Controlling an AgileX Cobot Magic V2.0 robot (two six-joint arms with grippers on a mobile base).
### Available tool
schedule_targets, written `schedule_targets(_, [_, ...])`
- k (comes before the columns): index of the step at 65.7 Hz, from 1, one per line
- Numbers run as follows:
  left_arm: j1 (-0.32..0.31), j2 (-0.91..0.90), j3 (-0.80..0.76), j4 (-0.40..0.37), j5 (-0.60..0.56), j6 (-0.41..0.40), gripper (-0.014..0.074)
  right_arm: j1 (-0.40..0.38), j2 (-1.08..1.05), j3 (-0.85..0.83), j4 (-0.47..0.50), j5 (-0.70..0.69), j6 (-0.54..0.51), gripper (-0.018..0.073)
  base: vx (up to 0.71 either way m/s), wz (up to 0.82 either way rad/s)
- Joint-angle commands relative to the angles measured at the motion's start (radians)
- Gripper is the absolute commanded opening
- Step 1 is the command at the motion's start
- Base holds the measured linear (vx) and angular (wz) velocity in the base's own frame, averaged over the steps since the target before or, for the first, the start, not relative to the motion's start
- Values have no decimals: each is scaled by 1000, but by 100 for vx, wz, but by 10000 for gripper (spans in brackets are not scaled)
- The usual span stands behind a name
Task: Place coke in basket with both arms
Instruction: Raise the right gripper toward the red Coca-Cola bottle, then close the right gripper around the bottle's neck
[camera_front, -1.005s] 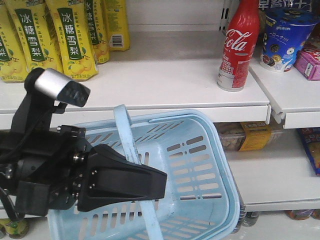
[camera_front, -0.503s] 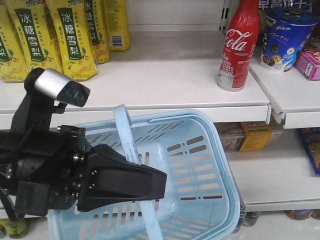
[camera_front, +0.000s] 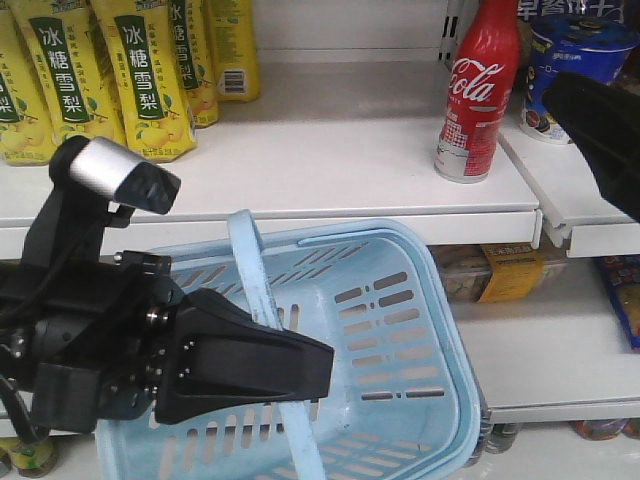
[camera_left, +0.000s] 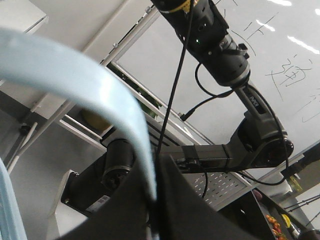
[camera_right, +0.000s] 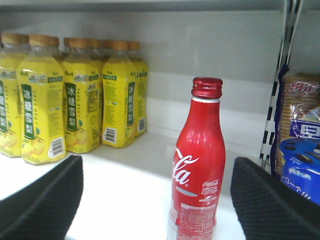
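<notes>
The coke (camera_front: 480, 90), a slim red bottle with white script, stands upright on the white shelf (camera_front: 330, 165). In the right wrist view the coke (camera_right: 197, 165) rises a little ahead of my open right gripper (camera_right: 157, 202), between the lines of its two black fingers (camera_right: 42, 200) but apart from both. From the front the right gripper (camera_front: 600, 135) shows as a dark shape just right of the bottle. Below the shelf hangs the light blue basket (camera_front: 400, 330), tilted. My left gripper (camera_front: 318, 368) is shut on its strap handle (camera_front: 250, 270), seen pinched in the left wrist view (camera_left: 100, 95).
Yellow drink bottles (camera_front: 140, 70) crowd the shelf's left end. A blue snack cup (camera_front: 575, 45) and a pink pack (camera_front: 615, 125) stand right of the coke. A metal shelf upright (camera_right: 277, 95) runs close beside the bottle. Snack packs (camera_front: 500, 270) lie on the lower shelf behind the basket.
My right gripper has come into the front view at the right edge, next to the coke. The left gripper and the basket have not moved.
</notes>
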Motion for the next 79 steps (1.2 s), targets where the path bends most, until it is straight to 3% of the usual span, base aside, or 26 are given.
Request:
schedule_targets(1, [-4, -26, -28, -99, -77, 8, -6, -5, 56, -86, -20, 4, 47, 583, 0, 0])
schedule_targets(41, [-4, -26, -28, -99, -76, 8, -6, -5, 357, -357, 2, -14, 44, 583, 0, 0])
schedule_targets(79, [-4, -26, -28, -99, -76, 8, -6, -5, 473, -452, 3, -70, 86, 552, 0, 0])
